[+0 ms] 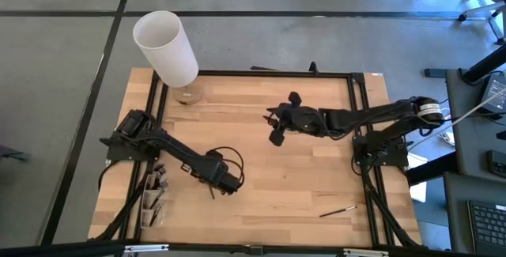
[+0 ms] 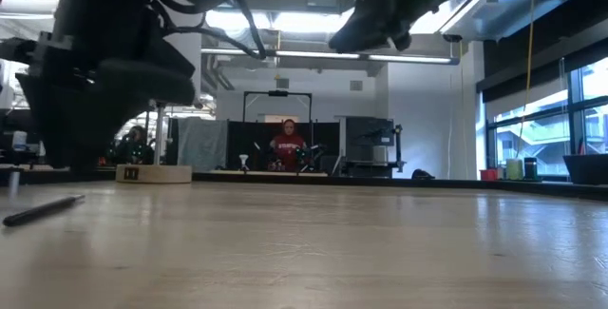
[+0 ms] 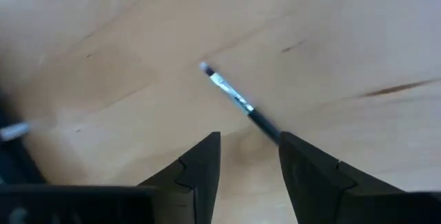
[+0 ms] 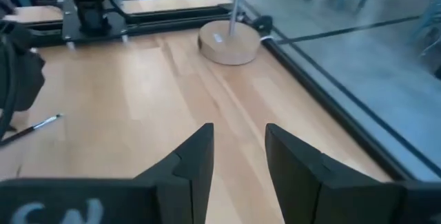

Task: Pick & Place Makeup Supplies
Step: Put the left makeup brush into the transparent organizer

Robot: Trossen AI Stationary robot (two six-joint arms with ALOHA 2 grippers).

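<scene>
Both fingers of left hand (image 3: 249, 165) spread, above brush (image 3: 238, 103).

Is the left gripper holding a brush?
No: in the left wrist view the left gripper is open, and the brush lies on the table beyond its fingertips.

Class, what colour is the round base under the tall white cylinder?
Pale, light wood. The round base shows best in the right wrist view.

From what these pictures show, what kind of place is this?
Probably a robotics lab or workshop. Two robot arms work at a framed wooden table on a grey floor, another framed rig stands in the room behind, and a computer keyboard sits beside the table.
</scene>
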